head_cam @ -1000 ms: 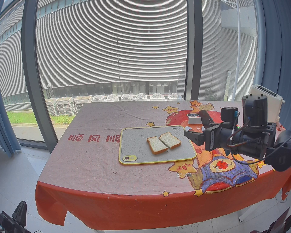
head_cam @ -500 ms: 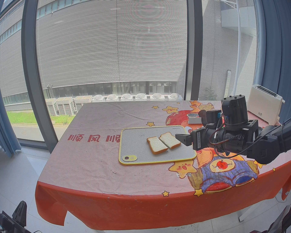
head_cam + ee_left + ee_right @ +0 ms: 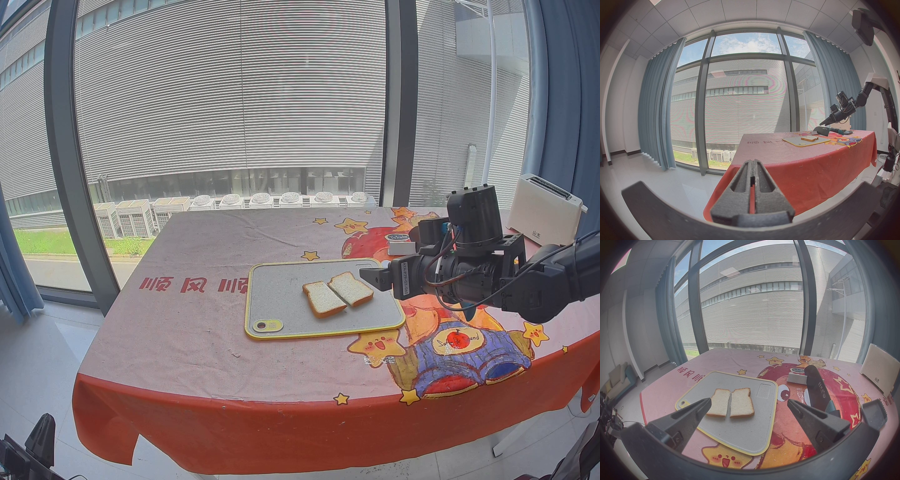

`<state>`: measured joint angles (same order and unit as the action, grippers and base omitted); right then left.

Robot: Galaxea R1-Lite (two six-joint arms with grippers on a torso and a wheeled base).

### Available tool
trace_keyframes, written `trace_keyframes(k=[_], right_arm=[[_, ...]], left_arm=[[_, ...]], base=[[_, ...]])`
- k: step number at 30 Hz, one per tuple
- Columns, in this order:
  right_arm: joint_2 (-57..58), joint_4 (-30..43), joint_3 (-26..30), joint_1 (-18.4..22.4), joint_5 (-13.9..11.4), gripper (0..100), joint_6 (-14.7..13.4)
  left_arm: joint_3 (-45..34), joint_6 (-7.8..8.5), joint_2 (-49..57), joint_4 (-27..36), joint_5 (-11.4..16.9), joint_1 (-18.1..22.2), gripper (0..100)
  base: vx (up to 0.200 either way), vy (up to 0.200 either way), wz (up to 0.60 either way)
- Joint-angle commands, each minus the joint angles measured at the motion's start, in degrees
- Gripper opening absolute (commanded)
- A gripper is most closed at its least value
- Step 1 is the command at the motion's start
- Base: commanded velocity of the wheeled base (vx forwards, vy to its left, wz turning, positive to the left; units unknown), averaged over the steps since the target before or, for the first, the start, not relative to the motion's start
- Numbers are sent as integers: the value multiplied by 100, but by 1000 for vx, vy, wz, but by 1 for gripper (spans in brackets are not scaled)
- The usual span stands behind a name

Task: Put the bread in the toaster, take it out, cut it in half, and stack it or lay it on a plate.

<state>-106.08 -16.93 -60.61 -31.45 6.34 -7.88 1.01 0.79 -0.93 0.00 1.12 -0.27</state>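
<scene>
**Bread halves on the cutting board, right end effector open beside them**

A grey, yellow-rimmed cutting board [image 3: 281, 309] lies on the table [image 3: 206, 356], which is covered with a red printed cloth. Two bread halves sit side by side on the right part of the board with their cut edges nearly touching: the left half [image 3: 323, 298] and the right half [image 3: 351, 289], both lying flat.

The right end effector [image 3: 748, 403] hovers above the table just off the board's right edge. It points toward the bread, and its fingers are spread wide with nothing between them.

Past the board's far right corner, a black knife [image 3: 817, 389] lies on the cloth, its tip next to a small white block [image 3: 797, 378]. A white toaster [image 3: 545, 215] stands well to the right of the board, at the table's far corner.

The left end effector [image 3: 753, 184] hangs low, well apart from the board and off the table's near left side. Its fingers are pressed together and hold nothing.
</scene>
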Motion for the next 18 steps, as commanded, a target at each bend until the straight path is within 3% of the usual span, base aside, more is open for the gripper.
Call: trace_keyframes(k=[1, 18], right_arm=[[-123, -3, -12, 34, 8, 100, -4], [-246, -3, -65, 69, -1, 100, 5]], left_arm=[[-101, 0, 93, 0, 2, 0, 0], [-101, 0, 93, 0, 2, 0, 0]], base=[[0, 0, 0], [0, 0, 0]])
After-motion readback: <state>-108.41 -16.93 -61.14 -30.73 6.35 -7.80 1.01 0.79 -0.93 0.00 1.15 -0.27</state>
